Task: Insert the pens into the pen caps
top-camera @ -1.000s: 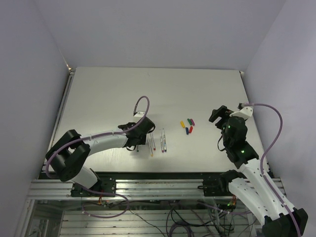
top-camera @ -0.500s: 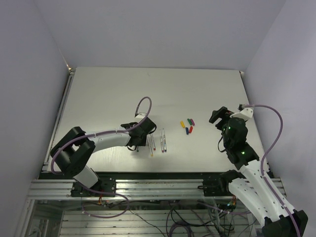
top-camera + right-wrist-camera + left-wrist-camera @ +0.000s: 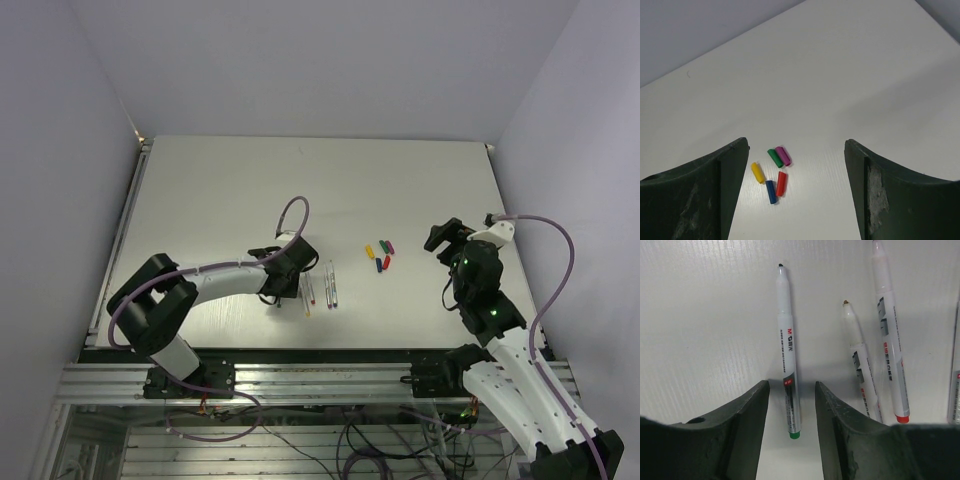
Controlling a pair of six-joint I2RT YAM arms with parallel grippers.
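Observation:
Several grey-white pens lie side by side on the table, right of my left gripper. In the left wrist view the green-ended pen lies between my open left gripper's jaws, with a gap on each side. Right of it lie a yellow-ended pen and a red-ended pen. The pen caps sit in a loose cluster further right: yellow, green, purple, blue and red. My right gripper hangs open above the table, right of the caps, holding nothing.
The white table is bounded by grey walls on three sides. A metal frame rail runs along the near edge. A fourth pen shows partly at the right edge of the left wrist view.
My left arm has lowered a little, bringing its gripper closer over the leftmost pen. The right arm, pens and caps have stayed put.

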